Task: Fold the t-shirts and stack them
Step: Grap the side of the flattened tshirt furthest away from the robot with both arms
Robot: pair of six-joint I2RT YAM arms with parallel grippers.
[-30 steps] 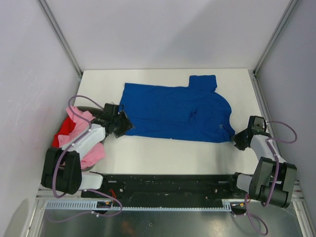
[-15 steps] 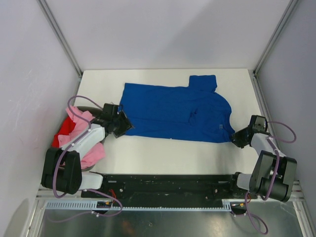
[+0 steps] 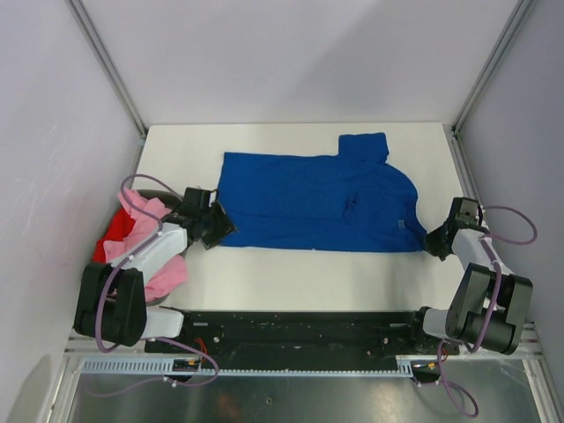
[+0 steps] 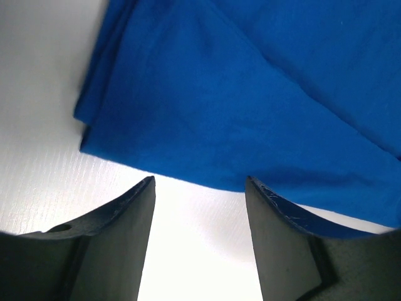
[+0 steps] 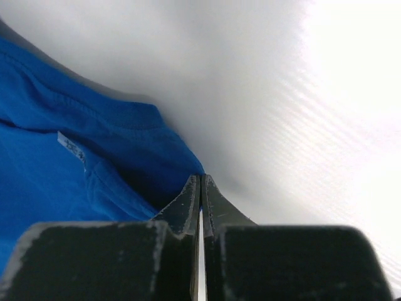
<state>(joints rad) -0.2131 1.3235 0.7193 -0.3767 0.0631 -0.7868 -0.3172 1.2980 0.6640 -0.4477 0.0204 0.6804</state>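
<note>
The royal blue cloth t-shirt [image 3: 308, 198] lay spread across the middle of the white table [image 3: 291, 278], doubled over only in part, not yet a neat fold. The crumpled light pink t-shirt [image 3: 163, 269] and red t-shirt [image 3: 110, 233] sat heaped at the table's left edge, apparently untouched; nothing was stacked. The left gripper [image 3: 218, 231] gaped, released, at the blue shirt's near left corner. The right gripper [image 5: 200, 180] was clenched at its near right corner; whether it had caught the hem could not be told.

A royal blue cloth t-shirt [image 3: 317, 198] lay spread flat across the middle of the white surface [image 3: 308, 273], one sleeve toward the far edge. At the surface's left edge, a light pink cloth t-shirt [image 3: 166, 273] lay heaped partly over a red cloth t-shirt [image 3: 110, 236]. The left tool [image 3: 220, 231] sat at the blue shirt's near left corner, and the right tool [image 3: 432, 242] at its near right corner.
</note>
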